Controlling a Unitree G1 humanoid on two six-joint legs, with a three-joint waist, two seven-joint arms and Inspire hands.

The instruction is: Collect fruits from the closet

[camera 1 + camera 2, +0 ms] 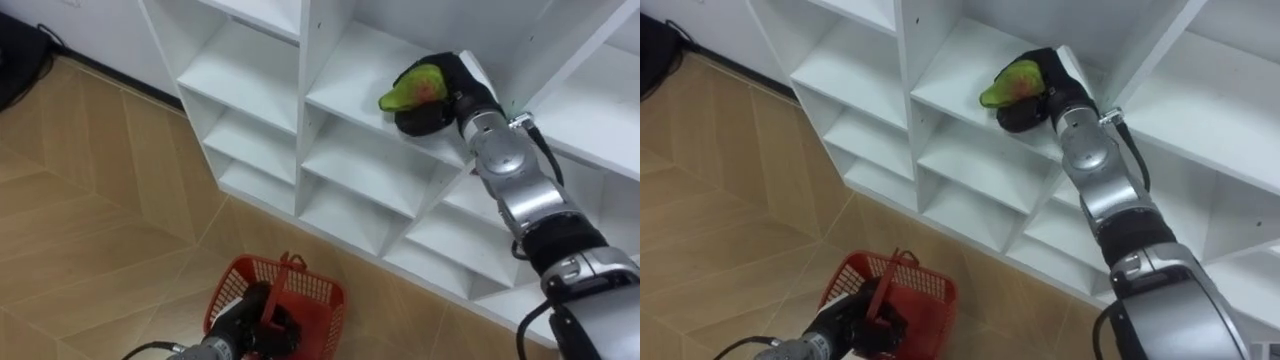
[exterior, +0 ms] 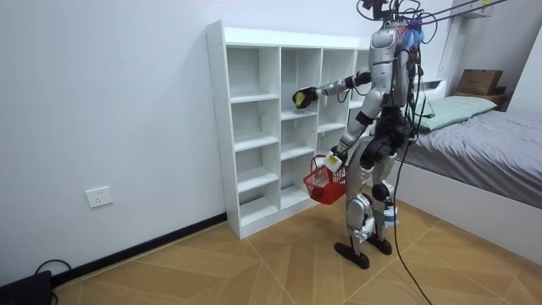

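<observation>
My right hand (image 1: 440, 95) is curled round a green fruit with a red blush (image 1: 412, 88), just above a shelf board of the white closet (image 1: 360, 70); the same hand (image 1: 1035, 95) and fruit (image 1: 1010, 82) show in the right eye view. Low down, my left hand (image 1: 250, 320) grips the handle of a red wire basket (image 1: 300, 290) that hangs over the wooden floor in front of the closet. From the room view I stand facing the closet (image 2: 254, 127), right arm stretched to the fruit (image 2: 300, 98), the basket (image 2: 323, 181) below hip height.
The closet has several open white compartments, and those around the fruit look bare. A herringbone wooden floor (image 1: 90, 220) spreads to my left. Behind me in the room view stands a bed (image 2: 483, 144), with a wall socket (image 2: 99, 196) low on the wall.
</observation>
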